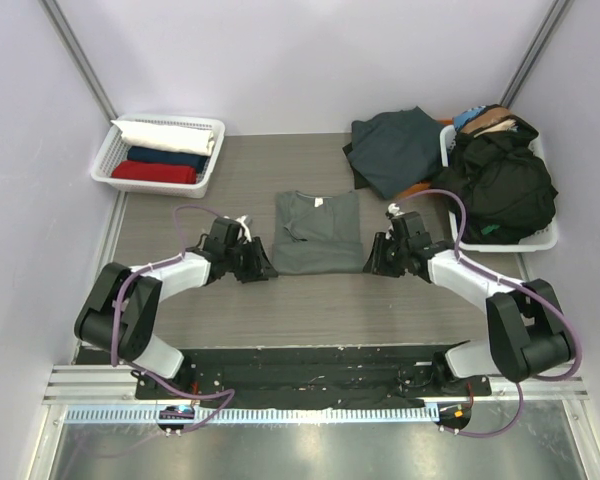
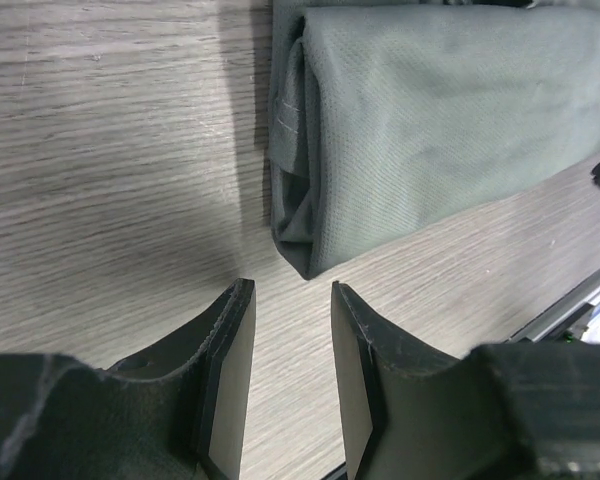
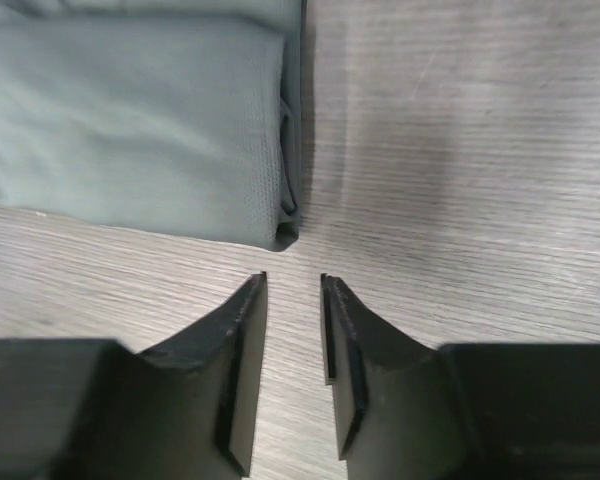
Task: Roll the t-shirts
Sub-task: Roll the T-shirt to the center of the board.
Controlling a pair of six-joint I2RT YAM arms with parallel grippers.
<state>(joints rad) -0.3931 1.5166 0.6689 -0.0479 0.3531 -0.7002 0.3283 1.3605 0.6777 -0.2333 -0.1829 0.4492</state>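
While the left pincer (image 2: 285,290) and right pincer (image 3: 293,280) are held narrow and empty at near corners of the sage-grey t-shirt (image 1: 318,232) on the surface (image 1: 230,200), just one layer could get pinched, skewing the roll.

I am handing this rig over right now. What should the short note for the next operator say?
Left gripper: open, empty, at the near left corner of the sage-grey cloth t-shirt.
Right gripper: open, empty, at its near right corner.
Done: white, navy and red cloth rolls lie in the left white plastic lattice basket; grey shirt folded narrow, flat.
Left: roll it, then the dark teal shirt and the black cloth heap in the right basket.
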